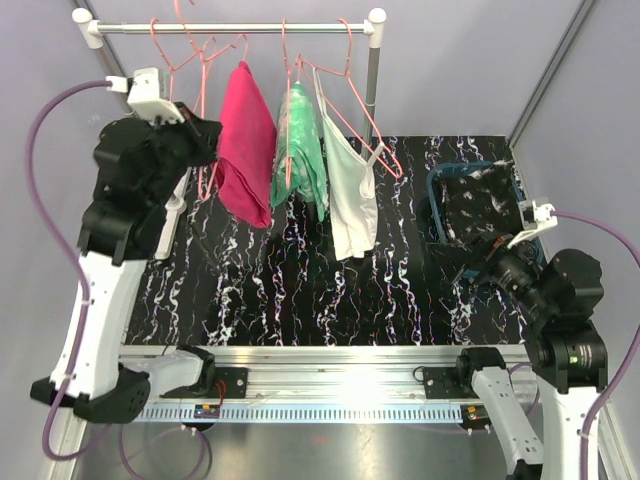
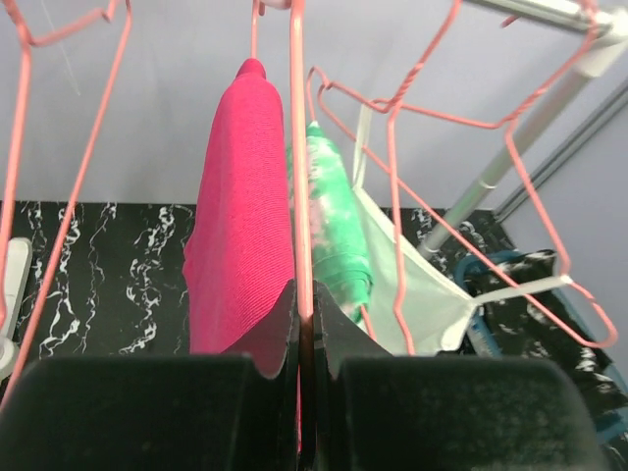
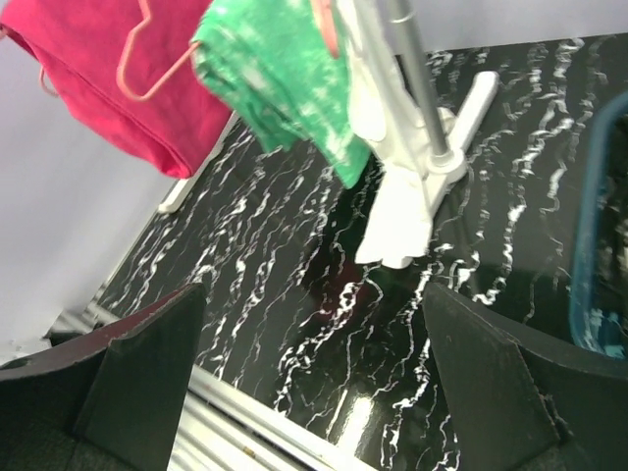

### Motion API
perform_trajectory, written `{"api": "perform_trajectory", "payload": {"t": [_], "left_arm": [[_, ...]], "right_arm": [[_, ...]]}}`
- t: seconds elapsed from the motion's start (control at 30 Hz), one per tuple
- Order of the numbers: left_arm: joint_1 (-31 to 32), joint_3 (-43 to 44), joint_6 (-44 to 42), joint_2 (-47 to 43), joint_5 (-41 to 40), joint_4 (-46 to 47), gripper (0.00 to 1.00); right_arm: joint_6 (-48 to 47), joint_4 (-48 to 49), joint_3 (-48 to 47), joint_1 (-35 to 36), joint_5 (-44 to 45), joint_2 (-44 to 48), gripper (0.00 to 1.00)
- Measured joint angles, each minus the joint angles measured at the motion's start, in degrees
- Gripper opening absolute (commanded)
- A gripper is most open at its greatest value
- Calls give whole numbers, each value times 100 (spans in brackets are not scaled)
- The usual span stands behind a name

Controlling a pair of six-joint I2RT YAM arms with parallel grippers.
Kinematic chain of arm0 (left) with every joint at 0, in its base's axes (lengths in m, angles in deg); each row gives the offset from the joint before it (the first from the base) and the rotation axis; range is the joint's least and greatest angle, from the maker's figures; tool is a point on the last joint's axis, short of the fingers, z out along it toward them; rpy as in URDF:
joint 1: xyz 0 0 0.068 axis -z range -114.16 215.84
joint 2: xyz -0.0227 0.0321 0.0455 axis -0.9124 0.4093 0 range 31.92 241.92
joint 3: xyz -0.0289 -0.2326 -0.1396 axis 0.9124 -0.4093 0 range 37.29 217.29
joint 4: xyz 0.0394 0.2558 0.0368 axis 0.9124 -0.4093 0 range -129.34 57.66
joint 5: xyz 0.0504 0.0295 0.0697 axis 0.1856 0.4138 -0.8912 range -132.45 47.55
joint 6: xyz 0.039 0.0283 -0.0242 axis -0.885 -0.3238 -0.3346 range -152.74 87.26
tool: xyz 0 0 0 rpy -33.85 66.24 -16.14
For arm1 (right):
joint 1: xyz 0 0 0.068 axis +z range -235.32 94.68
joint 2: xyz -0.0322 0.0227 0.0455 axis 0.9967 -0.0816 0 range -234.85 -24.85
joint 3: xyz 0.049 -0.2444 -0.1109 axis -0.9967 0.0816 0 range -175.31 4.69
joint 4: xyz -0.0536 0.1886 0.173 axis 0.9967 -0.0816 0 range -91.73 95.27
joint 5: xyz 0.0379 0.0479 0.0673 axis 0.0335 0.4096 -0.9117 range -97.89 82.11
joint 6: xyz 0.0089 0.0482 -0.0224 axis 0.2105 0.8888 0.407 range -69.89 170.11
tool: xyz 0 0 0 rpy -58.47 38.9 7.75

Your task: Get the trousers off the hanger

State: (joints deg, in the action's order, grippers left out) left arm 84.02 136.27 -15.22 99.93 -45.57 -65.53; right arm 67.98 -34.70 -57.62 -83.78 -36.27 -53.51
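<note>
Magenta trousers (image 1: 245,140) hang folded over a pink wire hanger that my left gripper has lifted off the rail (image 1: 230,28). My left gripper (image 1: 210,140) is raised at their left side. In the left wrist view it (image 2: 305,299) is shut on a vertical pink hanger wire (image 2: 299,147), with the trousers (image 2: 240,216) just left of the wire. This wire belongs to the trousers' hanger. My right gripper (image 1: 470,265) is raised at the right, open and empty (image 3: 314,324), well away from the trousers (image 3: 88,59).
A green garment (image 1: 300,150) and a white top (image 1: 350,195) hang to the right of the trousers. One empty pink hanger hangs at the left. The rack's pole (image 1: 374,75) stands at the back right. A blue basket (image 1: 438,205) holding dark cloth sits at the right.
</note>
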Motion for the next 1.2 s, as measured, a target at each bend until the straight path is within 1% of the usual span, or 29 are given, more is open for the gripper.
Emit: {"api": "perform_trajectory", "payload": {"t": [0.17, 0.3, 0.4, 0.57, 0.67, 0.77, 0.83, 0.87, 0.97, 1.1, 1.2], "left_arm": [[0, -72, 153, -562, 81, -76, 0], [0, -487, 315, -1069, 103, -63, 0], [0, -804, 472, -1453, 127, -236, 0], [0, -1137, 721, -2013, 149, -728, 0], [0, -1434, 883, -2437, 179, -846, 0], [0, -1526, 1080, -2771, 232, -1137, 0], [0, -1526, 1222, -2957, 286, -1298, 0], [0, -1526, 1285, -3045, 319, -1401, 0], [0, -1526, 1486, -3206, 446, -1591, 0], [0, -1556, 1716, -3314, 612, -1797, 0], [0, -1624, 1818, -3388, 734, -1930, 0]], "right_arm": [[-262, -103, -645, 664, -52, -693, 99], [-514, -315, -1425, 1397, 199, -1388, 99], [-678, -297, -1947, 1976, 402, -1976, 99], [-702, -55, -2192, 2481, 474, -2601, 99], [-721, 201, -2194, 3077, 654, -2907, 100], [-909, 365, -2267, 4135, 1213, -3226, 99], [-1117, 588, -2293, 4979, 1755, -3493, 99], [-1241, 721, -2275, 5394, 2159, -3624, 100], [-1615, 1665, -1926, 6651, 3342, -3956, 100], [-1991, 2798, -1709, 7674, 4435, -4597, 100], [-2243, 3410, -1969, 8107, 5025, -5386, 99]]}}
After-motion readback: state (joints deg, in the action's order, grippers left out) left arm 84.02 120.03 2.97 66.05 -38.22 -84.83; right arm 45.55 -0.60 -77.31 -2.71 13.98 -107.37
